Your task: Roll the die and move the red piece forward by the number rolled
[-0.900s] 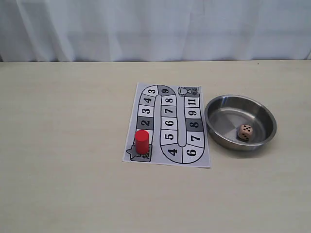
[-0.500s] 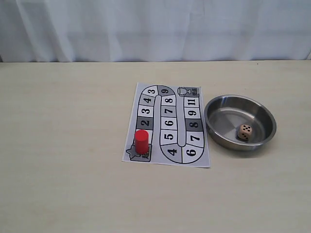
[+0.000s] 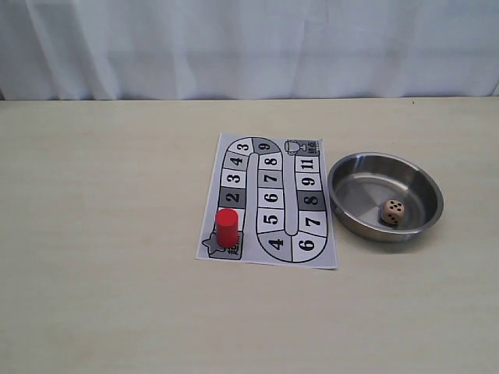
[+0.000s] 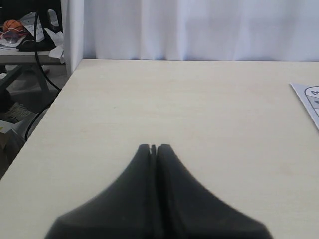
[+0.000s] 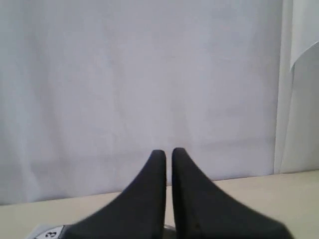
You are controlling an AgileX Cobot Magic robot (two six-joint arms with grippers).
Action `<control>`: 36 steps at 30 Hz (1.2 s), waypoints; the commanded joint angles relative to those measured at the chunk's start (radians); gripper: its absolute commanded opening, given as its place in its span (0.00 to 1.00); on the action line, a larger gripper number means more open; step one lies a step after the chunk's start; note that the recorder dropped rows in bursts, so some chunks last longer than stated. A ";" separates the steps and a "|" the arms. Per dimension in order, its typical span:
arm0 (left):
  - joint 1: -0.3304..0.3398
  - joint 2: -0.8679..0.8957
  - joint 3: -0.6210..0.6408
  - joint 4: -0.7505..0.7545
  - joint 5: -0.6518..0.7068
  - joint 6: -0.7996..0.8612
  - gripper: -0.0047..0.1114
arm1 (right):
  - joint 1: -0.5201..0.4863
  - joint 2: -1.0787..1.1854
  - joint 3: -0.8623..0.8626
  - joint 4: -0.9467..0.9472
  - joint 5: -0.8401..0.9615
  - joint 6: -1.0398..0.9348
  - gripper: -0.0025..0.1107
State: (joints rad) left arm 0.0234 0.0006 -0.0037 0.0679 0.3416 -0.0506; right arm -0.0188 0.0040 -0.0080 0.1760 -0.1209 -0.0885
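Note:
The red piece (image 3: 227, 227) stands upright on the start square at the near left corner of the printed board (image 3: 269, 200). The die (image 3: 393, 212) lies inside the steel bowl (image 3: 348, 201) to the right of the board, a face with several dots turned up. Neither arm shows in the exterior view. In the left wrist view my left gripper (image 4: 153, 147) hangs over bare table, jaws pressed together with nothing between them. My right gripper (image 5: 168, 152) points toward the white curtain, its fingers nearly touching and holding nothing.
A white curtain (image 3: 249, 47) closes off the back of the table. The table's left edge (image 4: 50, 107) shows in the left wrist view, with clutter and cables beyond it. A corner of the board (image 4: 309, 99) shows there too.

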 commanded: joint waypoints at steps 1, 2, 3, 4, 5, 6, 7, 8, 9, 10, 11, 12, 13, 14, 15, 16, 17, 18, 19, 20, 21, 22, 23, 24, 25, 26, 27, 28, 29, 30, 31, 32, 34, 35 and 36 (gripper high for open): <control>0.000 -0.001 0.004 0.000 -0.011 -0.006 0.04 | -0.002 -0.004 -0.086 0.026 0.040 -0.001 0.06; 0.000 -0.001 0.004 0.000 -0.011 -0.006 0.04 | -0.002 -0.004 -0.119 0.026 0.073 -0.001 0.06; 0.000 -0.001 0.004 0.000 -0.011 -0.006 0.04 | -0.002 -0.004 -0.151 0.026 0.108 -0.001 0.06; 0.000 -0.001 0.004 0.000 -0.011 -0.006 0.04 | -0.002 -0.004 -0.176 0.026 0.138 -0.001 0.06; 0.000 -0.001 0.004 0.000 -0.011 -0.006 0.04 | -0.002 -0.004 -0.205 0.026 0.169 -0.001 0.06; 0.000 -0.001 0.004 0.000 -0.011 -0.006 0.04 | -0.002 -0.004 -0.231 0.026 0.189 -0.001 0.06; 0.000 -0.001 0.004 0.000 -0.011 -0.006 0.04 | -0.002 -0.004 -0.254 0.026 0.203 -0.003 0.06; 0.000 -0.001 0.004 0.000 -0.011 -0.006 0.04 | -0.002 -0.004 -0.275 0.026 0.219 -0.003 0.06; 0.000 -0.001 0.004 0.000 -0.011 -0.006 0.04 | -0.002 -0.004 -0.297 0.026 0.237 -0.003 0.06; 0.000 -0.001 0.004 0.000 -0.011 -0.006 0.04 | -0.002 0.001 -0.315 0.026 0.253 -0.003 0.06; 0.000 -0.001 0.004 0.000 -0.011 -0.006 0.04 | -0.002 0.017 -0.339 0.026 0.274 -0.003 0.06; 0.000 -0.001 0.004 0.000 -0.011 -0.006 0.04 | -0.002 0.036 -0.362 0.026 0.297 -0.003 0.06; 0.000 -0.001 0.004 0.000 -0.011 -0.006 0.04 | -0.002 0.055 -0.380 0.026 0.317 -0.003 0.06; 0.000 -0.001 0.004 0.000 -0.011 -0.006 0.04 | -0.002 0.081 -0.404 0.026 0.341 -0.003 0.06; 0.000 -0.001 0.004 0.000 -0.011 -0.006 0.04 | -0.002 0.110 -0.428 0.026 0.366 -0.003 0.06; 0.000 -0.001 0.004 0.000 -0.011 -0.006 0.04 | -0.002 0.136 -0.453 0.026 0.393 -0.005 0.06; 0.000 -0.001 0.004 0.000 -0.011 -0.006 0.04 | -0.002 0.171 -0.479 0.026 0.421 -0.005 0.06; 0.000 -0.001 0.004 0.000 -0.011 -0.006 0.04 | -0.002 0.208 -0.506 0.024 0.449 -0.005 0.06; 0.000 -0.001 0.004 0.000 -0.011 -0.006 0.04 | -0.002 0.240 -0.528 0.017 0.471 -0.005 0.06; 0.000 -0.001 0.004 0.000 -0.011 -0.006 0.04 | -0.002 0.279 -0.555 0.011 0.498 -0.005 0.06; 0.000 -0.001 0.004 0.000 -0.011 -0.006 0.04 | -0.002 0.320 -0.582 0.001 0.523 -0.005 0.06; 0.000 -0.001 0.004 0.000 -0.011 -0.006 0.04 | -0.002 0.360 -0.602 -0.006 0.538 -0.005 0.06; 0.000 -0.001 0.004 0.000 -0.011 -0.006 0.04 | -0.002 0.400 -0.626 -0.008 0.546 -0.005 0.06; 0.000 -0.001 0.004 0.000 -0.011 -0.006 0.04 | -0.002 0.437 -0.646 -0.008 0.546 -0.005 0.06; 0.000 -0.001 0.004 0.000 -0.011 -0.006 0.04 | -0.002 0.472 -0.663 -0.008 0.546 -0.005 0.06; 0.000 -0.001 0.004 0.000 -0.011 -0.006 0.04 | -0.002 0.499 -0.678 -0.008 0.544 -0.005 0.06; 0.000 -0.001 0.004 0.000 -0.011 -0.006 0.04 | -0.002 0.530 -0.691 -0.008 0.547 -0.005 0.06; 0.000 -0.001 0.004 0.000 -0.011 -0.006 0.04 | -0.002 0.561 -0.701 -0.013 0.551 -0.005 0.06; 0.000 -0.001 0.004 0.000 -0.011 -0.006 0.04 | -0.002 0.585 -0.709 -0.018 0.556 -0.005 0.06; 0.000 -0.001 0.004 0.000 -0.011 -0.006 0.04 | -0.002 0.613 -0.719 -0.027 0.561 -0.005 0.06; 0.000 -0.001 0.004 0.000 -0.011 -0.006 0.04 | -0.002 0.641 -0.725 -0.037 0.571 -0.005 0.06; 0.000 -0.001 0.004 0.000 -0.011 -0.006 0.04 | -0.002 0.669 -0.727 -0.039 0.571 -0.005 0.06; 0.000 -0.001 0.004 0.000 -0.011 -0.006 0.04 | -0.002 0.719 -0.730 -0.039 0.557 -0.042 0.06; 0.000 -0.001 0.004 0.000 -0.011 -0.006 0.04 | -0.002 0.739 -0.730 -0.039 0.549 -0.069 0.06; 0.000 -0.001 0.004 0.000 -0.011 -0.006 0.04 | -0.002 0.766 -0.730 -0.039 0.545 -0.098 0.07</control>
State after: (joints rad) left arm 0.0234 0.0006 -0.0037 0.0679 0.3416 -0.0506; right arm -0.0188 0.7126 -0.7317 0.1491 0.4348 -0.1240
